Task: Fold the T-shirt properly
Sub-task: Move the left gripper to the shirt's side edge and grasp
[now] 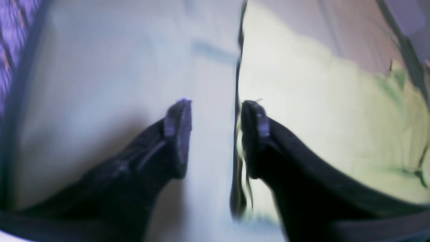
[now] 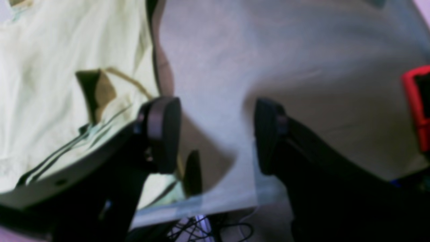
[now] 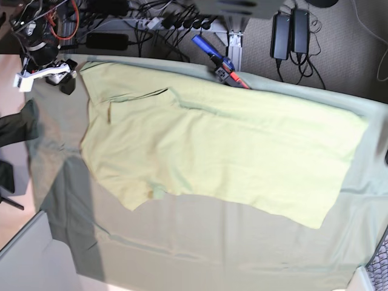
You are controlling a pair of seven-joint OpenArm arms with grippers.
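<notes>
The pale yellow-green T-shirt (image 3: pixel 218 151) lies spread flat on the grey-green table cloth (image 3: pixel 182 242). My right gripper (image 3: pixel 65 82) is at the shirt's far left corner. In the right wrist view it (image 2: pixel 215 134) is open and empty above bare cloth, with the shirt (image 2: pixel 50 84) just beside its left finger (image 2: pixel 163 134). My left gripper (image 1: pixel 215 134) is open and empty. Its right finger (image 1: pixel 252 134) is at the shirt's edge (image 1: pixel 319 117), and its left finger (image 1: pixel 179 134) is over the table cloth (image 1: pixel 100 84). The left arm hardly shows in the base view.
A red and blue tool (image 3: pixel 221 63) lies at the table's back edge beside the shirt. Cables and power bricks (image 3: pixel 291 30) are on the floor behind. A red object (image 2: pixel 416 107) sits right of my right gripper. The table edge (image 2: pixel 201 205) is close below it.
</notes>
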